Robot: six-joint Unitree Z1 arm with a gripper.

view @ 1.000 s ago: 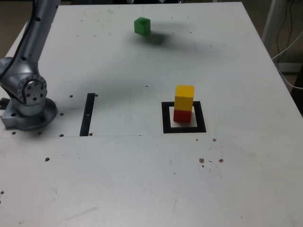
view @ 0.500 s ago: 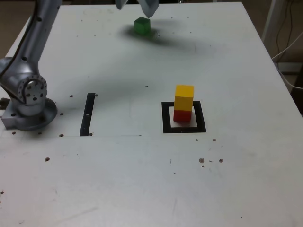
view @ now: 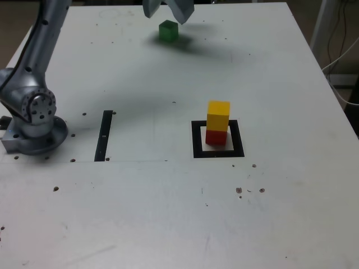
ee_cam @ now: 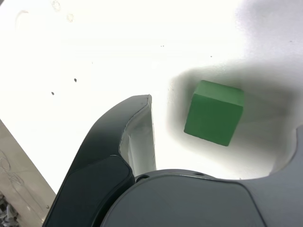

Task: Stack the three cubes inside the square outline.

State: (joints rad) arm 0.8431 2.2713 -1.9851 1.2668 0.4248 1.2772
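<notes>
I find the gripper (view: 166,12) hanging over the far edge of the counter (view: 280,224), directly above the green cube (view: 168,31). The jaws stand wide apart and have hold of nothing; in the wrist view the green cube (ee_cam: 214,112) sits between them, clear of both.

Status of the task items: the yellow cube (view: 218,115) rests on the red cube (view: 216,136) inside the square outline (view: 197,140). 2 of 3 are placed.

Risks, in my judgement:
1. The green cube lies skewed to the jaws in the wrist view. Closing on it as it sits could twist it or push it aside.
2. It appears nearer one jaw than the other, so that jaw may meet it first and shove it.
3. A crooked grip would carry over to placement and could topple the stack of 2, which is narrow and stands about midway across the outline in the exterior view.

Surface: pale, matt, scuffed, with small holes and dark specks. A black strip (view: 104,135) lies near the arm's base (view: 33,120).

Room: cables and a pale frame beyond the exterior view's right edge.
</notes>
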